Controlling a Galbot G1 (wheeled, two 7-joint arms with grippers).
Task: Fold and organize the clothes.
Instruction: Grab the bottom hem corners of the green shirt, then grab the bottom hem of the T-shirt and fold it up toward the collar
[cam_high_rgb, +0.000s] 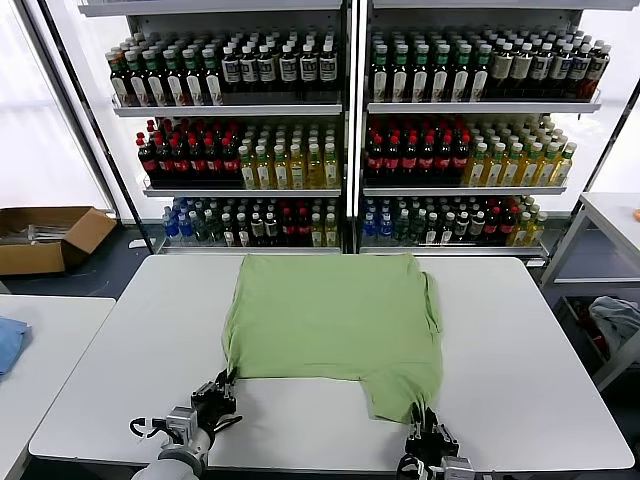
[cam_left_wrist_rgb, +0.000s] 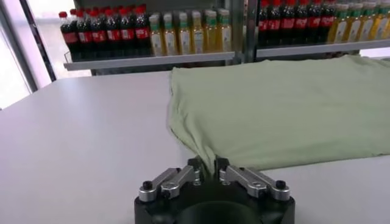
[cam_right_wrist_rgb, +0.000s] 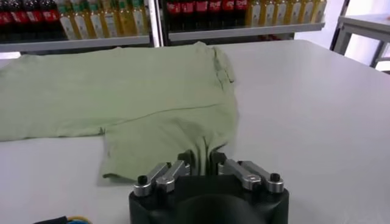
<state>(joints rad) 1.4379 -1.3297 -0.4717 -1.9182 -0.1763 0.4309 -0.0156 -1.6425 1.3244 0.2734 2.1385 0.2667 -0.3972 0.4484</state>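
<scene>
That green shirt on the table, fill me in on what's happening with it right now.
The robot is working on folding the green shirt, which lies flat on the white table. Both arms are at the near edge. The left tool is closed on the shirt's near left corner, and the right tool is closed on the flap that hangs toward the robot on the right. The cloth is pinched but not yet lifted or folded over.
</scene>
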